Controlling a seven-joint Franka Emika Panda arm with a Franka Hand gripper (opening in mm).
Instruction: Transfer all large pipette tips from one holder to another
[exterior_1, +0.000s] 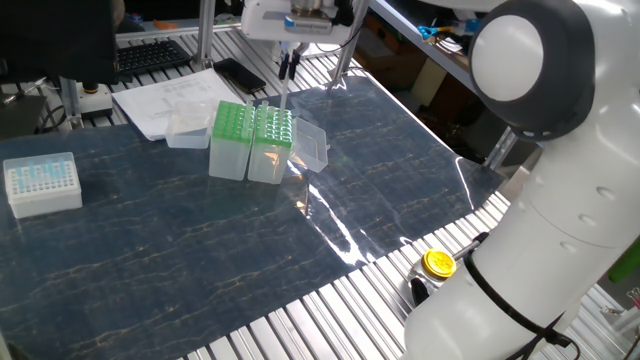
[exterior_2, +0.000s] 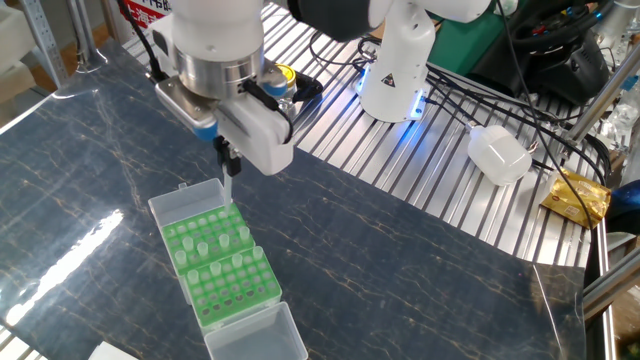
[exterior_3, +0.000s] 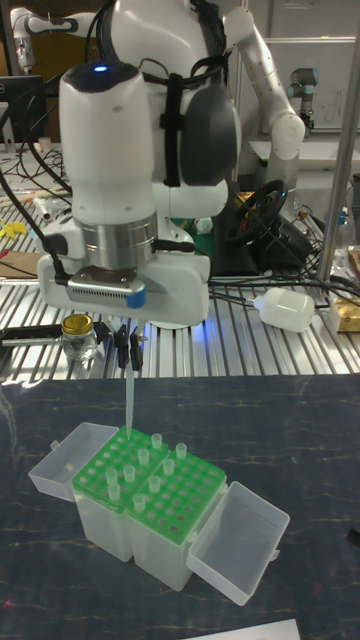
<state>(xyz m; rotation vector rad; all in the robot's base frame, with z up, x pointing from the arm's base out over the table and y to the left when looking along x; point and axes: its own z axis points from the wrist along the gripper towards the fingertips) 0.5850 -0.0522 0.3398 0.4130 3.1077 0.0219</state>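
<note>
A robot gripper (exterior_3: 126, 345) pinches one pipette tip (exterior_3: 129, 398) near its top, jaws nearly closed. The tip hangs vertically, point down, directly above the green rack (exterior_3: 140, 478) on the counter (exterior_3: 300, 440), where other tips stand upright.

One large pipette tip (exterior_3: 130, 400), slender and clear, hangs upright with its point just above the far corner of the two green racks (exterior_3: 150, 480). The racks stand side by side, touching, lids open. Other pale tips (exterior_2: 215, 240) stand scattered in the rack holes, their wide ends poking up.
</note>
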